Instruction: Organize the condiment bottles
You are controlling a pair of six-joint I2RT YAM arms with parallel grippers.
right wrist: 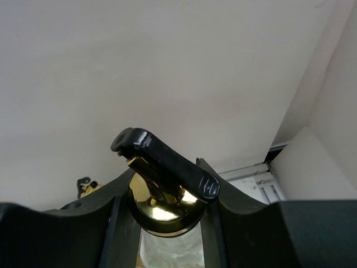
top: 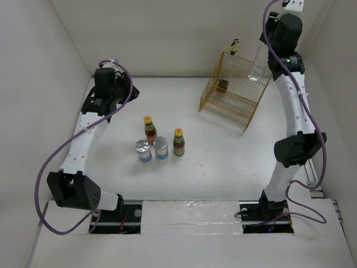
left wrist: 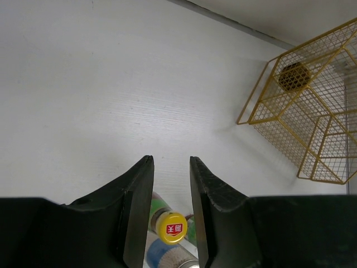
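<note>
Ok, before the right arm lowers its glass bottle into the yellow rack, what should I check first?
1. Grip: right jaws closed on the held glass bottle, at its gold collar: ok.
2. Aim: held bottle lined up with a free compartment of the wire rack: cannot tell.
3. The second glass bottle stands in the rack, apart from the held one: ok.
4. Other side: left jaws empty and far from the rack: ok.
5. Both sauce bottles and both jars upright on the table, out of the path: ok.
</note>
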